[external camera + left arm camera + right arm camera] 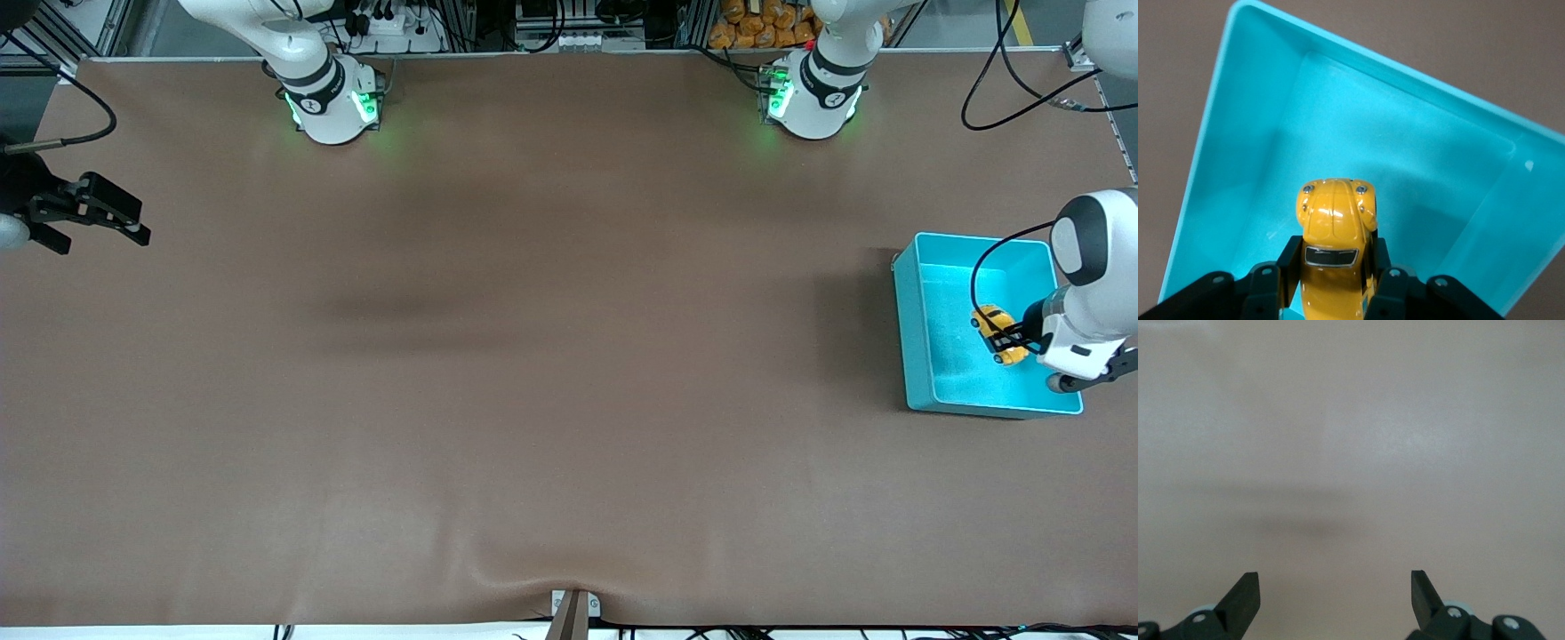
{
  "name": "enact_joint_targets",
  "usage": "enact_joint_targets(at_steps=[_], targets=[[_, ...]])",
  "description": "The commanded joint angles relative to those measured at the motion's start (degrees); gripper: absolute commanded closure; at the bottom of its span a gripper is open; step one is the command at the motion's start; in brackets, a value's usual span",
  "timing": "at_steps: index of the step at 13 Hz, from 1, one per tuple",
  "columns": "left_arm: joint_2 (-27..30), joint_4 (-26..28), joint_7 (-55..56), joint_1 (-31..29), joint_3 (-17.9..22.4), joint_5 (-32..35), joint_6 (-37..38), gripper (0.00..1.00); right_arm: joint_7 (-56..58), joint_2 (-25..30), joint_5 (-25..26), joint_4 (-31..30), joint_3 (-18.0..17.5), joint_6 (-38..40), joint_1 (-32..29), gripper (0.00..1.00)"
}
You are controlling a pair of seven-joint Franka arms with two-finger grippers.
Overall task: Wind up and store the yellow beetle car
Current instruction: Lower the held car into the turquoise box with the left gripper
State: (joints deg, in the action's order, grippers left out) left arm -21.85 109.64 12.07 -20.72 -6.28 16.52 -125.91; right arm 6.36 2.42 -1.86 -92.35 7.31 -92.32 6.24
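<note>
1. Overall, brown table (pixel 533 356); teal bin (pixel 925 356) at the left arm's end.
2. Right gripper (pixel 102 218) waits over the right arm's end, fingers spread, holding nothing.
3. Left gripper (pixel 1013 338) over the bin, pinching the yellow beetle car (pixel 1335 240) by its sides.

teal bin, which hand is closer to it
Left. The left hand is over the teal bin, shut on the yellow beetle car. The right hand waits open at the table's right-arm end.
</note>
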Motion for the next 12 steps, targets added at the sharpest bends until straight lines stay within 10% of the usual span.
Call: enact_joint_targets(at_steps=[1,12], targets=[[-1.9,0.5,-7.6,-2.1,-0.7,1.3,-2.7,1.0,0.3,0.0,0.3,0.1,0.9,-0.1,1.2,0.0],[-6.2,1.6,-13.2,-4.4,-0.7,1.3,-7.0,0.94,-0.1,-0.3,0.2,0.0,0.9,0.5,1.2,0.0]])
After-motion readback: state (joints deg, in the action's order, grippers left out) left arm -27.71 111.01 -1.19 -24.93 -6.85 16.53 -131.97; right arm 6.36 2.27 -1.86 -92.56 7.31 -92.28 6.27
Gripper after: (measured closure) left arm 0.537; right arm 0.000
